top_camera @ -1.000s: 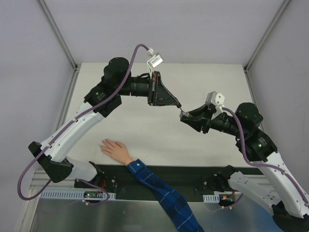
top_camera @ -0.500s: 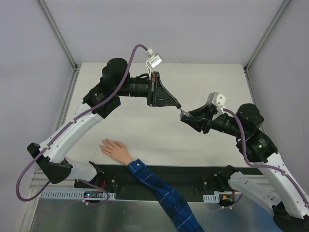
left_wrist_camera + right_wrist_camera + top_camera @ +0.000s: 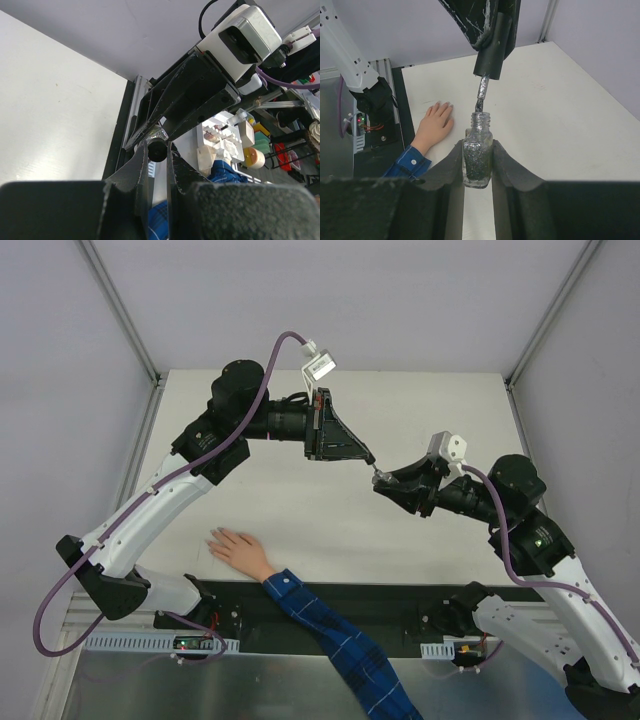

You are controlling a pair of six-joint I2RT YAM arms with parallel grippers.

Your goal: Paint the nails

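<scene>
A pale hand (image 3: pixel 238 547) with spread fingers lies flat at the table's near left; its arm wears a blue plaid sleeve (image 3: pixel 335 638). Its nails (image 3: pixel 443 103) are tiny and show in the right wrist view, as does the hand (image 3: pixel 433 123). My right gripper (image 3: pixel 478 155) is shut on a small glass bottle of silver glitter polish (image 3: pixel 477 162), held up over the table's middle (image 3: pixel 379 478). My left gripper (image 3: pixel 157 150) is shut on the black brush cap (image 3: pixel 156 150). The cap (image 3: pixel 492 46) hangs above the bottle, and its brush (image 3: pixel 481 95) dips into the open neck.
The white table (image 3: pixel 300 510) is walled by grey panels with metal posts at the back corners. A black strip (image 3: pixel 400 605) with both arm bases runs along the near edge. Shelves of clutter (image 3: pixel 235 142) show beyond the table in the left wrist view.
</scene>
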